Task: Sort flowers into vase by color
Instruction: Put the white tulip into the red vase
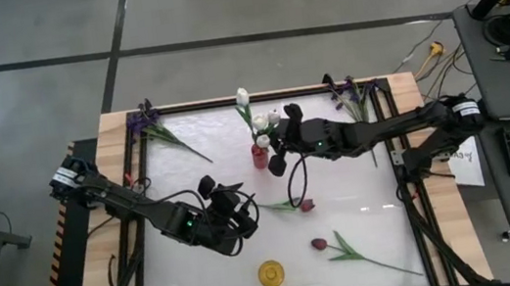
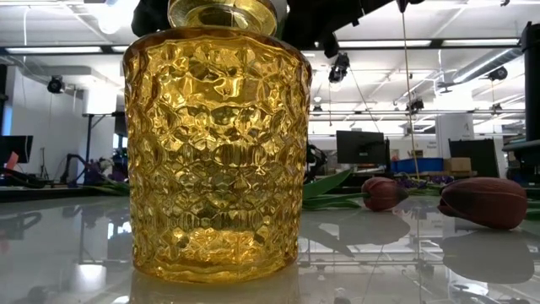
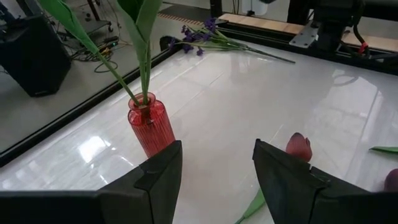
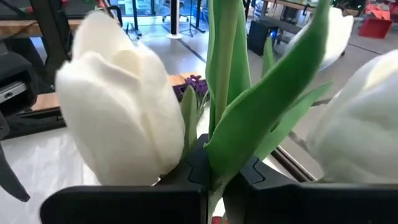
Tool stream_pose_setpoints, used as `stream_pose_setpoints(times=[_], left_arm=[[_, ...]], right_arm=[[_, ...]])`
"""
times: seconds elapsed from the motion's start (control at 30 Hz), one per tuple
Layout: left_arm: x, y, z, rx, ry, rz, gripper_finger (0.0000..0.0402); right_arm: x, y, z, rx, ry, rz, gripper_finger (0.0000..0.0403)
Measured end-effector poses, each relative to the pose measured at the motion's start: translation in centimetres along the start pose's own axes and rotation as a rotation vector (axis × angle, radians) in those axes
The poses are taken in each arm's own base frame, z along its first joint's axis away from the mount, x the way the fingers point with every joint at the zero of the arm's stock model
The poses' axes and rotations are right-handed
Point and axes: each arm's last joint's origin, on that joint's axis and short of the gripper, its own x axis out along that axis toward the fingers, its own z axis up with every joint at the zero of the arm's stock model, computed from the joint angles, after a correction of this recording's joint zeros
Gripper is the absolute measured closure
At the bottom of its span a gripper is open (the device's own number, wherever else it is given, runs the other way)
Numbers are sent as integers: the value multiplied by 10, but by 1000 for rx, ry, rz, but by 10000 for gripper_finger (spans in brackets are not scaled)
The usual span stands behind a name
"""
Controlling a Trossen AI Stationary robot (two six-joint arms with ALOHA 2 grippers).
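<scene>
Carefully, the right gripper [image 4: 214,174], jaws pinching a white tulip's stem [image 4: 224,81] above the red vase [image 1: 260,156], should lower straight and release only once seated, while the left gripper [image 3: 216,163] waits nearby, jaws spread.

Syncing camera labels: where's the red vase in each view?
High view: red vase at table centre-back, just below the right claw.
Low view: not in it; the yellow vase fills the foreground.
Left wrist view: red vase stands upright holding green stems, beyond the left claw.
Right wrist view: vase not discernible; white tulips block the view.
Shared landmark: purple flowers at the table's back-left corner.
</scene>
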Motion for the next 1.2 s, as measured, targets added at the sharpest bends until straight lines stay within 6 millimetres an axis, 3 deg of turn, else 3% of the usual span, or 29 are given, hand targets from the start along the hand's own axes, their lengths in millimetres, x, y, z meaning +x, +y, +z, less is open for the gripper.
stream_pose_setpoints(times=[0.3,0.57,0.77,1.0,1.2], left_arm=[[1,0,0,20,32,-34,216],[14,-4,8,109,144,-282,216],[36,6,17,154,189,-380,229],[44,11,19,218,203,-407,252],[49,14,5,205,214,-403,254]], right_arm=[[-2,-2,0,7,22,4,385],[-21,-9,10,2,35,5,276],[-32,-14,16,3,34,5,202],[-54,-16,32,-36,-21,101,157],[-77,-8,44,-77,-88,199,148]])
